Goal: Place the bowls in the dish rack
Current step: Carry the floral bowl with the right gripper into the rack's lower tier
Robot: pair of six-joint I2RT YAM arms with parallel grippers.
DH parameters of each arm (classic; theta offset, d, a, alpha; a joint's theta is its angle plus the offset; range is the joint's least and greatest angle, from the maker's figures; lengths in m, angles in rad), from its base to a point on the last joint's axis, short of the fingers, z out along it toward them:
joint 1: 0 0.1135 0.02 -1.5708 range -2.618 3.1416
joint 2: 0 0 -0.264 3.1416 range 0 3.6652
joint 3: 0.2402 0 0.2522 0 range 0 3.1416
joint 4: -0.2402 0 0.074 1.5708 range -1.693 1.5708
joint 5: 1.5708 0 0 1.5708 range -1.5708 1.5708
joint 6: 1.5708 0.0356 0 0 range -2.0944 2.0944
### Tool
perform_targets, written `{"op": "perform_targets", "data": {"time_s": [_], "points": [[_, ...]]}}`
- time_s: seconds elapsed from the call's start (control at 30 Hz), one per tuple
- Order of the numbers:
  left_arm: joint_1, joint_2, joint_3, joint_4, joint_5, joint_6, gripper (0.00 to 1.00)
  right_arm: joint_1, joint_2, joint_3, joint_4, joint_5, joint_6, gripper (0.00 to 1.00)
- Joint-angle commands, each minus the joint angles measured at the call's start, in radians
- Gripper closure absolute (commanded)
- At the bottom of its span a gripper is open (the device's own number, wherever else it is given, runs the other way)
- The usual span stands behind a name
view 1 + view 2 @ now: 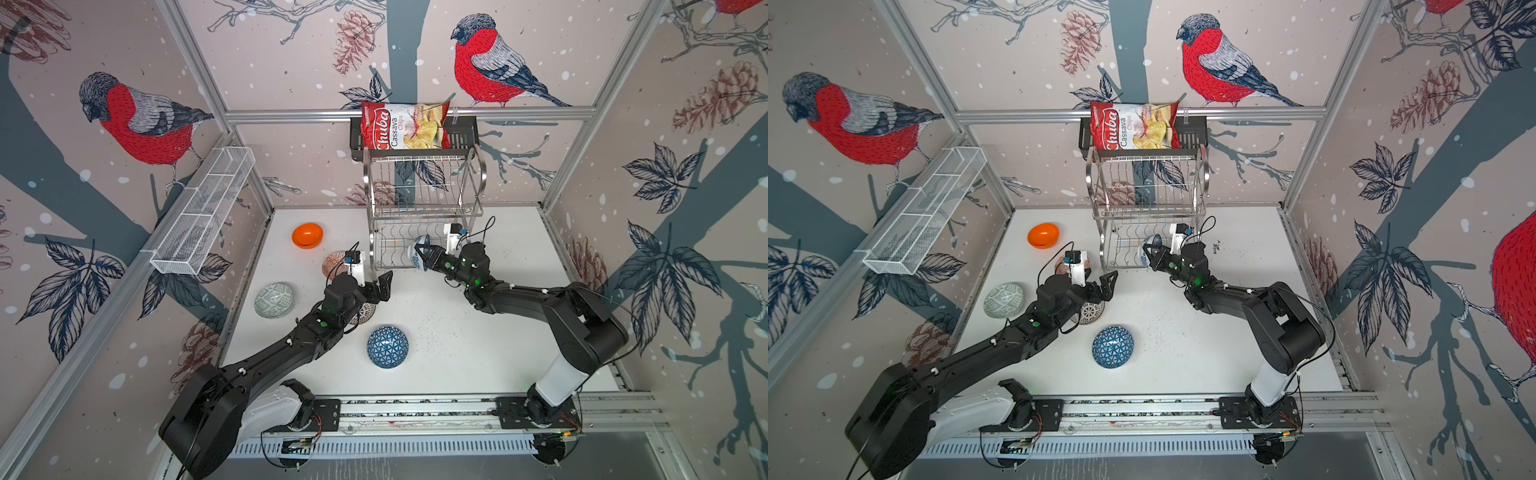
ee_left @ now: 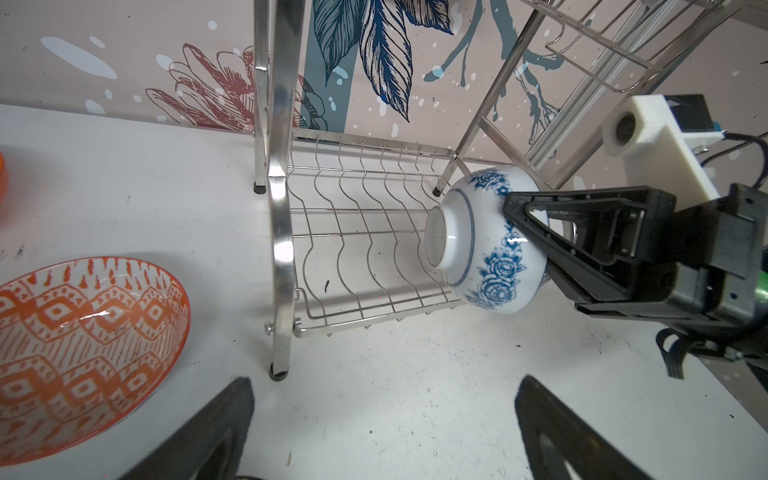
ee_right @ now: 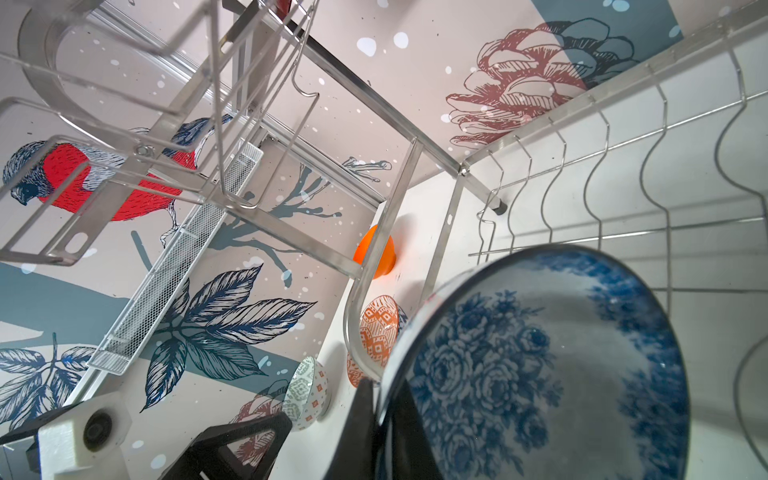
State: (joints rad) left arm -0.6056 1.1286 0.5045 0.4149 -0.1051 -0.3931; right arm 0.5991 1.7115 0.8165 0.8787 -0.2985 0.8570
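Backdrop: bird-and-pinecone wallpaper on every side, with a white surface [image 1: 457, 324] below, flecked with dark specks.
Right tool [image 1: 423, 255]: clamped on the rim of the blue-floral bowl [image 2: 486, 249], one finger outside the wall and the other inside.
Held bowl: turned on edge, its foot ring facing along the lower tier, near the middle of the dish rack's width. I cannot tell whether it touches the wavy wires.
Left tool [image 1: 380, 286]: spread wide and holding nothing, above the surface just in front of the rack.
Rack: both tiers hold no bowl apart from the one held there.
Bowls on the surface: the red-white patterned bowl [image 2: 83, 328] is near the rack's left leg. The orange bowl [image 1: 307, 235] is left of the rack toward the back wall. The grey-green bowl [image 1: 273, 300] is at the left edge. The dotted white bowl [image 1: 365, 312] is partly under the left arm. The blue triangle bowl [image 1: 387, 347] is nearest the front, seemingly upside down.
Handling: likely glazed ceramic, so stiff, slick, fairly weighty and apt to chip on steel. A rim pinch looks like the only hold, so the bowl may pivot.
Progress: first bowl of six, by my reading.
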Motion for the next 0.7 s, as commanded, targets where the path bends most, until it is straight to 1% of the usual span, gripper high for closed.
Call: {"op": "perform_targets", "data": {"time_s": [0.0, 0.27, 0.4, 0.57, 0.67], "points": [[0.003, 0.001, -0.003, 0.049, 0.005, -0.007, 0.02, -0.002, 0.037, 0.029, 0.13, -0.037, 0.041, 1.0], [0.009, 0.002, -0.005, 0.057, 0.01, -0.009, 0.02, -0.008, 0.138, 0.107, 0.186, -0.069, 0.087, 1.0], [0.011, 0.002, -0.003, 0.057, 0.015, -0.01, 0.02, -0.015, 0.191, 0.13, 0.248, -0.087, 0.124, 1.0], [0.016, 0.011, -0.003, 0.054, -0.009, -0.01, 0.02, -0.017, 0.243, 0.183, 0.263, -0.098, 0.15, 1.0], [0.03, 0.021, -0.004, 0.064, 0.005, -0.024, 0.02, -0.017, 0.266, 0.215, 0.274, -0.106, 0.174, 1.0]]}}
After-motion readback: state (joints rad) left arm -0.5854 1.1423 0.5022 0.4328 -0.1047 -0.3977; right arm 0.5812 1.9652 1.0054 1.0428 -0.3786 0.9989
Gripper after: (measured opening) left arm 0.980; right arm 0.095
